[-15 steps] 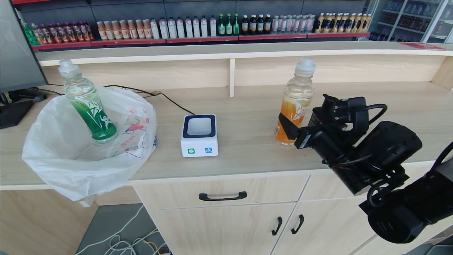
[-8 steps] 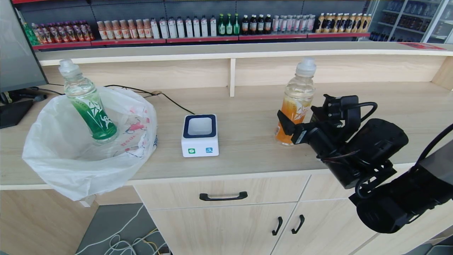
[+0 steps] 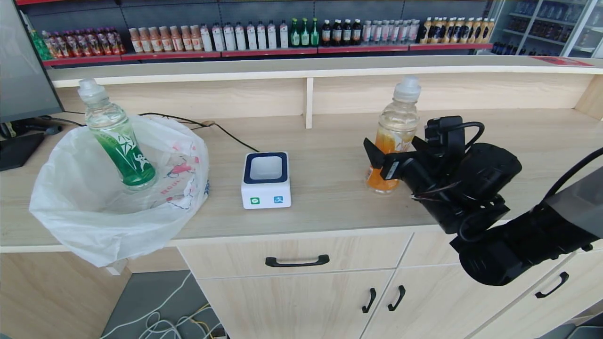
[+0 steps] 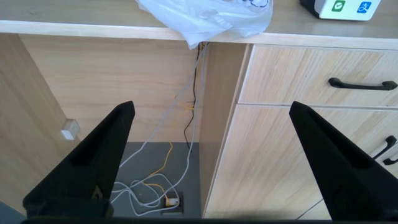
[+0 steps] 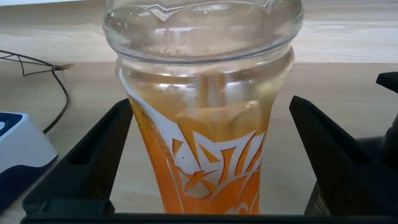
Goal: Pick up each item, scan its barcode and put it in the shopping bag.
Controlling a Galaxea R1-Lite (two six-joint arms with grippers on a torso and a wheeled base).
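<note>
An orange-labelled drink bottle [image 3: 395, 136] stands upright on the wooden counter at the right. My right gripper [image 3: 393, 155] is open around its lower half, with one finger [image 3: 374, 153] on its left side and the other on its right side. In the right wrist view the bottle [image 5: 205, 124] stands between both dark fingers [image 5: 87, 168] with gaps on each side. A green-labelled bottle [image 3: 115, 136] leans inside the white plastic shopping bag [image 3: 85, 207] at the left. The white barcode scanner [image 3: 266, 180] sits mid-counter. My left gripper [image 4: 208, 162] hangs open below the counter edge, in front of the cabinets.
A black cable [image 3: 226, 132] runs from the scanner toward a monitor [image 3: 23, 61] at the far left. A raised wooden ledge [image 3: 306, 75] backs the counter. Drawer and door handles [image 3: 297, 260] line the cabinet front. Bare counter lies between scanner and orange bottle.
My right arm has moved forward toward the orange bottle, bringing its open fingers around the bottle's lower part. Bag, green bottle and scanner have not moved.
</note>
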